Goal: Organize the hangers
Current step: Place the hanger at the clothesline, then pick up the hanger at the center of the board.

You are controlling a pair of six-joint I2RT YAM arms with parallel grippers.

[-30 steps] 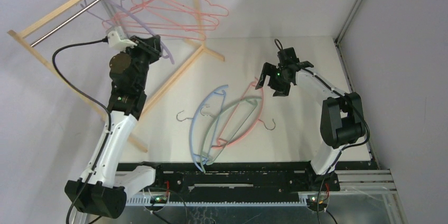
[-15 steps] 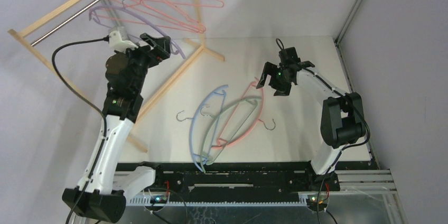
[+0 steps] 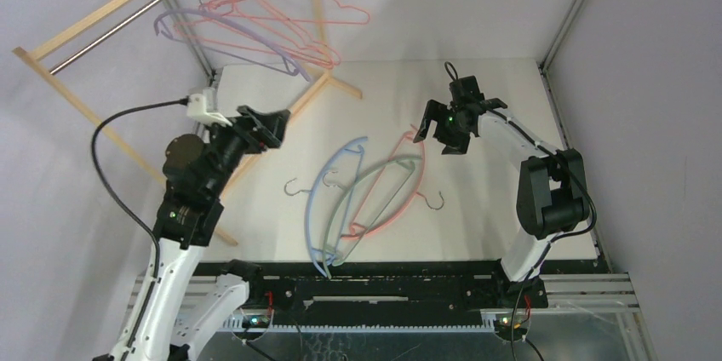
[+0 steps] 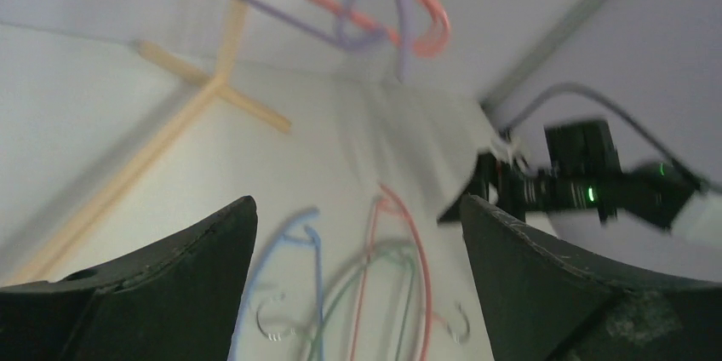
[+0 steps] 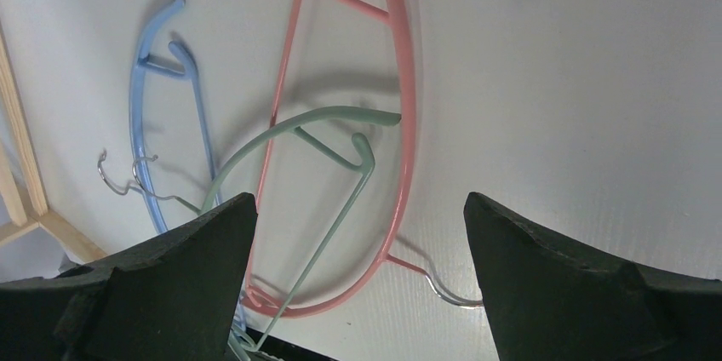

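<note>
Withdrawing from the rack, the left gripper now shows open, empty jaws. The lilac hanger it carried hangs on the rack beside the red wire hangers, so that placement looks done. Blue, green and pink hangers lie overlapped on the white table, right of the rack's foot. The right gripper hovers above them, jaws open. Plain pale walls enclose the table.
</note>
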